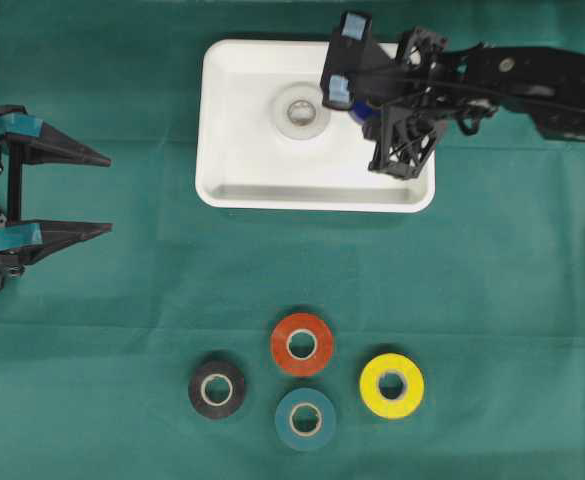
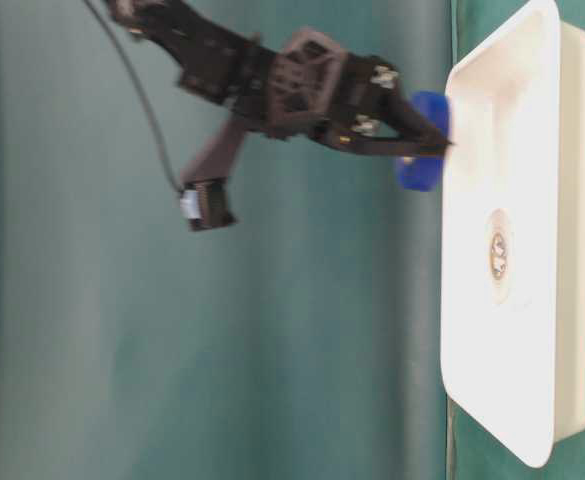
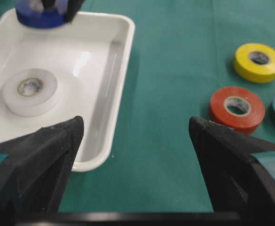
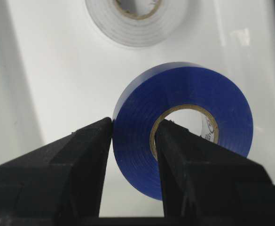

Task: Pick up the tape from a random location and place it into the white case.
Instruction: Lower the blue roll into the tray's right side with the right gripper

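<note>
My right gripper [image 4: 133, 127] is shut on a blue tape roll [image 4: 222, 108], one finger through the core and the other on the outer wall. It holds the roll roughly flat just above the right part of the white case [image 1: 232, 180]. In the table-level view the blue tape [image 2: 422, 175] hangs clear of the case floor [image 2: 532, 120]. A white tape roll [image 1: 302, 110] lies flat in the middle of the case. My left gripper [image 1: 110, 193] stands open at the left edge of the table, with nothing between its fingers.
On the green cloth near the front lie a red roll [image 1: 302, 343], a black roll [image 1: 217, 389], a teal roll [image 1: 305, 419] and a yellow roll [image 1: 391, 385]. The left wrist view shows the case corner [image 3: 121, 70] just ahead of the left fingers.
</note>
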`<state>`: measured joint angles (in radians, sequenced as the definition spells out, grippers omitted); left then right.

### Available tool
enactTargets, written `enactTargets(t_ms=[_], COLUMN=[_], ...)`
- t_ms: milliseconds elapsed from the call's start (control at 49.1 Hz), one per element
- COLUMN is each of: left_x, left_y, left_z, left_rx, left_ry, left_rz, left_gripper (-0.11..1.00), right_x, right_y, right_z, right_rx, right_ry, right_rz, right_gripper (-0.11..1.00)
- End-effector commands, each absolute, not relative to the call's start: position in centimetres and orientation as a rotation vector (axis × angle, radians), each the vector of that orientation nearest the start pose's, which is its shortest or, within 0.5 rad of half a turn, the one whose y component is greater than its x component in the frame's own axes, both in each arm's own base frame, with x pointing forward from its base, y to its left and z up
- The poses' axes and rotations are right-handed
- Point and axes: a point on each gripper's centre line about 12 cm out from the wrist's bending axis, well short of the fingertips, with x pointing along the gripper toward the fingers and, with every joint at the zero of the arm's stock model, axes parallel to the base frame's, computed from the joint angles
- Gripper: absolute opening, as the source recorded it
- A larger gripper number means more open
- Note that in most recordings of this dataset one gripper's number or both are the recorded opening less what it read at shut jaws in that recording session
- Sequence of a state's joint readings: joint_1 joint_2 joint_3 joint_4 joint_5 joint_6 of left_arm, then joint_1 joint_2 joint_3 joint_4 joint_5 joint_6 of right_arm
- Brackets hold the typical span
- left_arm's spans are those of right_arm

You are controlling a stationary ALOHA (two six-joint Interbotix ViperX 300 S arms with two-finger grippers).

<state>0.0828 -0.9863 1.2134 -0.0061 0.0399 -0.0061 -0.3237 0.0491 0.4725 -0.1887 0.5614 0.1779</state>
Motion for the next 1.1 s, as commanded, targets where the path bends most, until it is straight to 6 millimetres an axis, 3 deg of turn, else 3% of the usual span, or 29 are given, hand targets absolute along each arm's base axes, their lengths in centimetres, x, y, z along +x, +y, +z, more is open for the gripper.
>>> enactTargets(t_ms=[0,427,1038,1078], left_x=[19.1,19.1,19.0,19.1], left_y=[1.5,1.5,1.5,1.6], left_z=[24.7,24.7,24.7,24.7], left_rx=[-0.026,-0.032,-0.032,-0.033], left_ry=[0.257,0.257,0.258,0.260], left_rz=[0.083,0.083,0.083,0.084], left_gripper=[0.97,0.97,0.97,0.97], right_x=[37.1,37.2,37.5,37.5], right_y=[-13.9,-15.1,-14.9,-15.0], right_z=[16.9,13.4,13.4,13.5], right_rx=[0.139,0.165,0.211,0.211], right_ry=[1.037,1.100,1.092,1.091], right_rz=[-0.391,-0.409,-0.411,-0.413], right_gripper=[0.33,0.33,0.33,0.39])
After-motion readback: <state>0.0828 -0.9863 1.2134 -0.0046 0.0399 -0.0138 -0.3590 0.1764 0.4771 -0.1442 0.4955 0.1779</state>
